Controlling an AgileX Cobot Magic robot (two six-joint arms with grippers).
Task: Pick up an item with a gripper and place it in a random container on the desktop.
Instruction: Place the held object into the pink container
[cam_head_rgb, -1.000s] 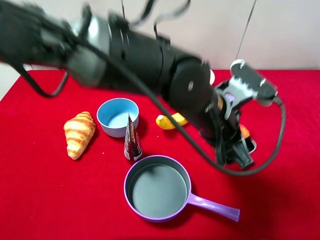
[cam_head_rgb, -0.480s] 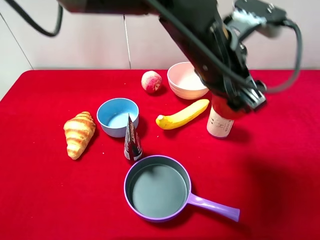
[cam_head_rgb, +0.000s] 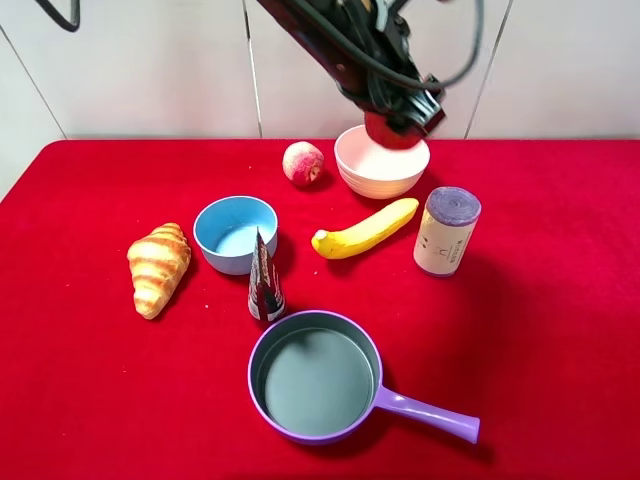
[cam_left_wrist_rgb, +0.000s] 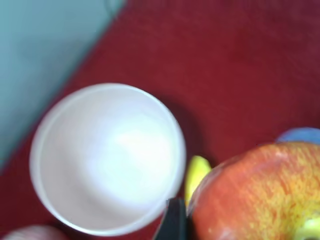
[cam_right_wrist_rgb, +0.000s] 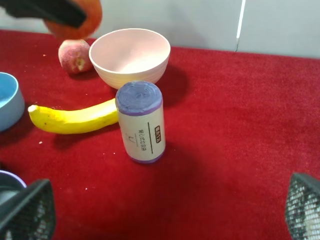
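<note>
The red and yellow apple (cam_head_rgb: 385, 131) is held in my left gripper (cam_head_rgb: 402, 112), which is shut on it well above the pale pink bowl (cam_head_rgb: 381, 172) at the back of the red desktop (cam_head_rgb: 560, 300). The left wrist view shows the apple (cam_left_wrist_rgb: 260, 195) close up, a black finger (cam_left_wrist_rgb: 173, 221) against it, and the bowl's empty cream inside (cam_left_wrist_rgb: 107, 157) below. The right wrist view shows the apple (cam_right_wrist_rgb: 75, 19) above and left of the bowl (cam_right_wrist_rgb: 130, 57). My right gripper (cam_right_wrist_rgb: 165, 212) is open and empty, high over the cloth.
A pinkish peach (cam_head_rgb: 303, 163) lies left of the bowl. A banana (cam_head_rgb: 363, 229) and a purple-topped canister (cam_head_rgb: 446, 231) stand in front of it. A blue bowl (cam_head_rgb: 235, 232), croissant (cam_head_rgb: 158, 267), dark cone packet (cam_head_rgb: 264, 280) and purple pan (cam_head_rgb: 315, 375) are nearer.
My left arm has risen from low beside the canister and swung back with the apple to well above the pink bowl, uncovering the canister, banana and bowl.
</note>
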